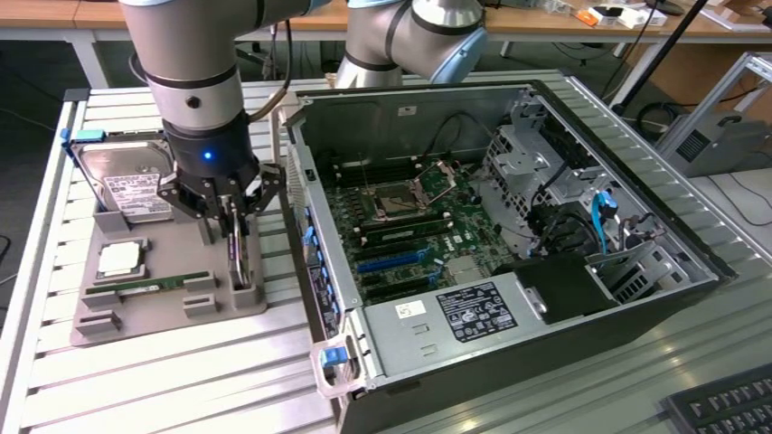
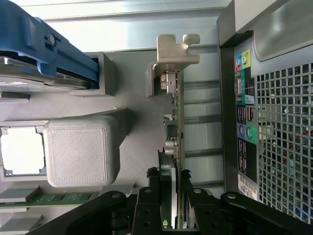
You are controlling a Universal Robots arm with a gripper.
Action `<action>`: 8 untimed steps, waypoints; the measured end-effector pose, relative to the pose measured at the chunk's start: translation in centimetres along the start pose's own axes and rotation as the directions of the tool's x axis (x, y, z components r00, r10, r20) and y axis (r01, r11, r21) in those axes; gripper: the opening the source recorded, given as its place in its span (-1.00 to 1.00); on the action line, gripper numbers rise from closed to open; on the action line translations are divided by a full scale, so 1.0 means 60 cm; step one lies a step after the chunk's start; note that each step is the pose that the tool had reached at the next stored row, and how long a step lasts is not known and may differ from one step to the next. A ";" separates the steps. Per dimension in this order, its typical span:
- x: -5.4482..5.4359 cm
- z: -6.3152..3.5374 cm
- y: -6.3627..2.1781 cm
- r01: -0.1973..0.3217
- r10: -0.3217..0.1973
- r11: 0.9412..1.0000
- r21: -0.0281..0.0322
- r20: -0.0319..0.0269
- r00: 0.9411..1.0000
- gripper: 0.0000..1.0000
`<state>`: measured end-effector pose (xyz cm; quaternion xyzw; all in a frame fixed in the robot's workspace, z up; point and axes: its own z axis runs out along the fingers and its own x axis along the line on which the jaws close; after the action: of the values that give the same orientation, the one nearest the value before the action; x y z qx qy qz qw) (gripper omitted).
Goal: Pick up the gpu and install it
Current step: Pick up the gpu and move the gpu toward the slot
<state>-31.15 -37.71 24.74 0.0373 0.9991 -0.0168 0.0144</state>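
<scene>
Gripper [image 1: 235,220] is shown narrowed onto the upper edge of the gpu [image 1: 242,258]. The card is seated upright in a slot of the grey parts tray [image 1: 133,321], just beside the open computer case [image 1: 386,113]. Binding in the slot, or slippage, may be caused by a skewed lift.

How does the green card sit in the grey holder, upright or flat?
Upright, on edge: the gpu stands in a slot of the grey holder, with the end effector closed on it.

A robotics lab: slatted aluminium bench [image 1: 181,380], cluttered wooden desks [image 1: 543,23] behind. An opened computer tower [image 1: 483,226] (side panel off) sits there.
</scene>
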 end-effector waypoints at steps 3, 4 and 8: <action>0.000 -0.001 0.000 0.000 0.000 1.000 0.000 0.000 1.000 -0.47; 0.000 -0.002 0.000 0.000 0.000 1.000 0.000 0.000 1.000 -0.47; 0.000 -0.004 0.000 0.000 0.000 1.000 0.000 0.000 1.000 -0.47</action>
<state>-31.14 -37.71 24.96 0.0374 0.9991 -0.0167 0.0146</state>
